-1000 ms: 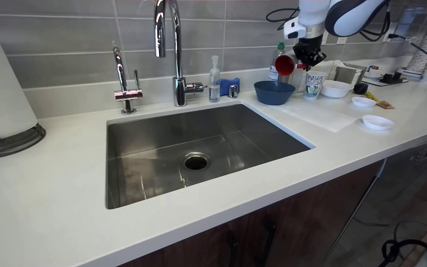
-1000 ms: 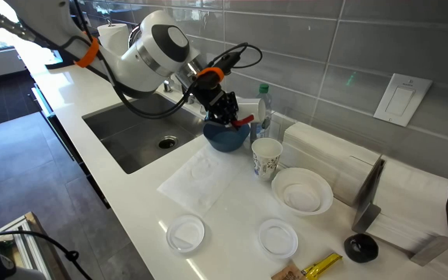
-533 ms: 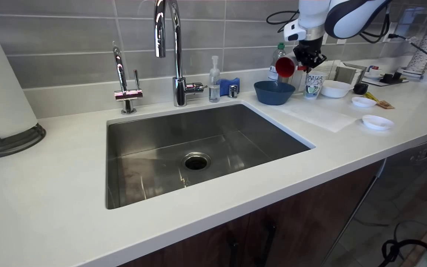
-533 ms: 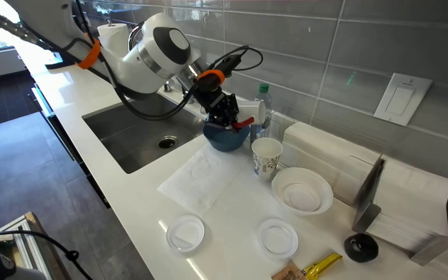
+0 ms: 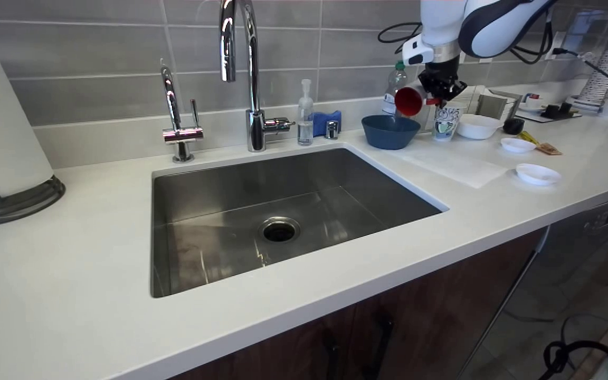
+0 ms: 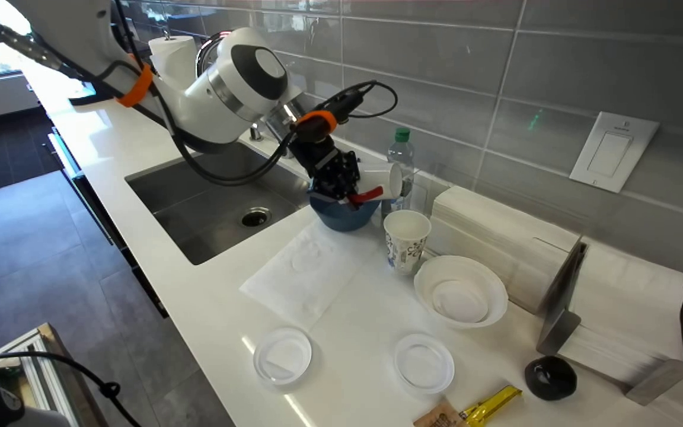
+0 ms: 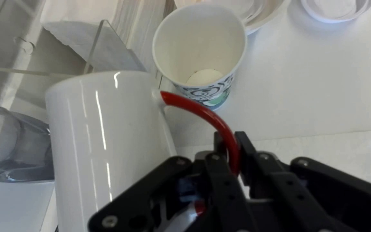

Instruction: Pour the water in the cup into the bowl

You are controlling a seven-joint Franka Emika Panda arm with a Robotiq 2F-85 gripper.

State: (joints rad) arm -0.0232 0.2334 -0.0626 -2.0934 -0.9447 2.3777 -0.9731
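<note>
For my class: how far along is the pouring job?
Done: the gripper holds the mug by its red handle. In hand: the mug is tipped sideways, its red mouth higher than the blue bowl; whether water is flowing isn't clear. Left, probably: emptying any remaining water, then righting the mug, which isn't upright yet.

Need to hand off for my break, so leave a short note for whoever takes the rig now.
Jaws: shut on the red handle of the white mug.
Mug: tipped on its side, mouth apparently above the blue bowl.
Bowl: on the counter beside the sink.
Done: mug gripped, raised and tipped.
Left: probably finish pouring, then right the mug; I can't make out the water.
</note>
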